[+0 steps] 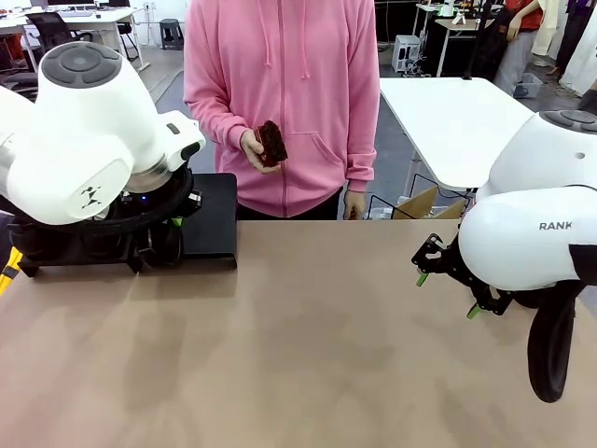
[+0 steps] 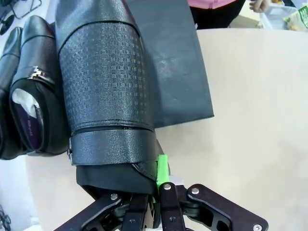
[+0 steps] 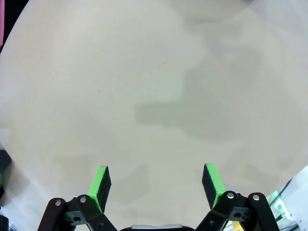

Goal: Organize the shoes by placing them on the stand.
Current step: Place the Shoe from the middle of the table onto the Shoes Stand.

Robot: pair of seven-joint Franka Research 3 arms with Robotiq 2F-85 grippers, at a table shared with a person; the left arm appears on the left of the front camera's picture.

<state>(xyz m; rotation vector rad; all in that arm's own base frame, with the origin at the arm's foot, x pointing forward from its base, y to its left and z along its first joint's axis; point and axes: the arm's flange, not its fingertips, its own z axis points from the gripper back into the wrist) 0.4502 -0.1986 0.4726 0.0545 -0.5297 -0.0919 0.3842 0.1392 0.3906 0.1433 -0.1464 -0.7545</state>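
One grid-embossed black leather shoe (image 2: 108, 96) clamped in left claw (image 2: 150, 183), right claw (image 3: 156, 180) released

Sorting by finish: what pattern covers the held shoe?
The shoe: black grid embossing, clearest in left wrist view.

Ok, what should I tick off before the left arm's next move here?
1. Left gripper shut on the black textured shoe: ok.
2. That shoe resting on the stand: cannot tell.
3. Free stand surface beside it: ok.
4. Right gripper open over bare table: ok.
5. Person's hand, holding a brown brush, off the stand: ok.
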